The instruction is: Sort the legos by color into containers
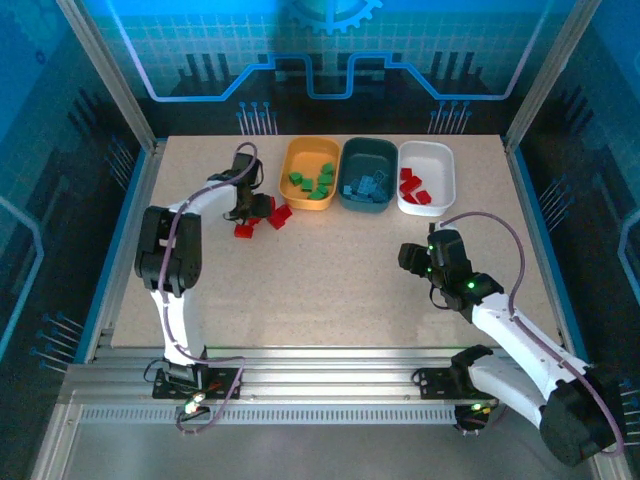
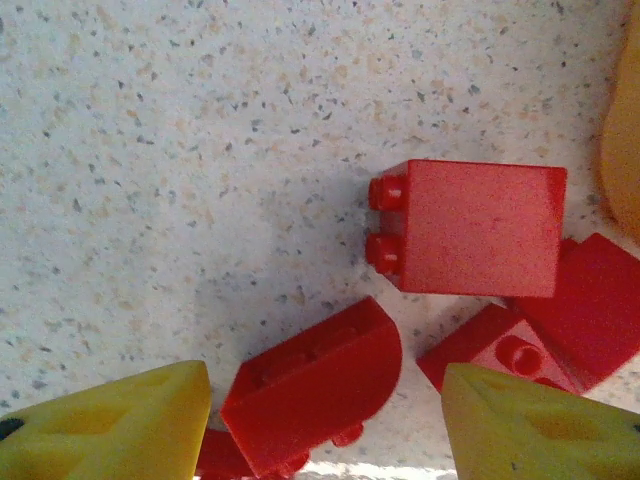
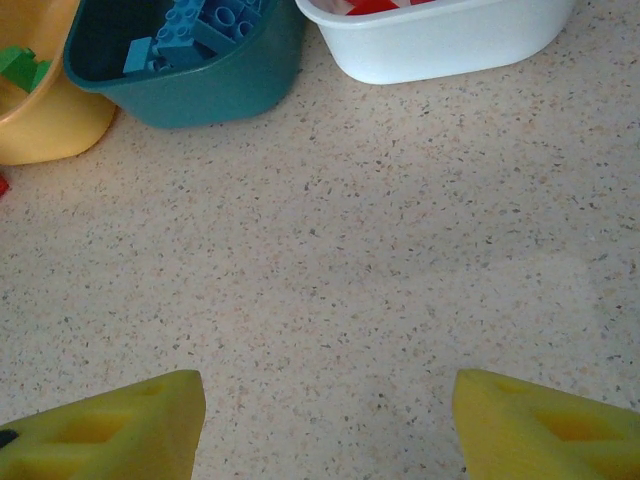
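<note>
While spread apart, left hand (image 2: 325, 385) over plain red legos (image 2: 470, 225).

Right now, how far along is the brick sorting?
Done: green plastic bricks in the orange-yellow bin, blue bricks in the dark teal bin, red bricks in the white bin. In hand: open left gripper straddles a rounded red brick. Left: loose red bricks beside it.

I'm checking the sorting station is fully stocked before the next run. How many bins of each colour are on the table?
orange-yellow bin: 1
dark teal bin: 1
white bin: 1
Total: 3 bins
</note>
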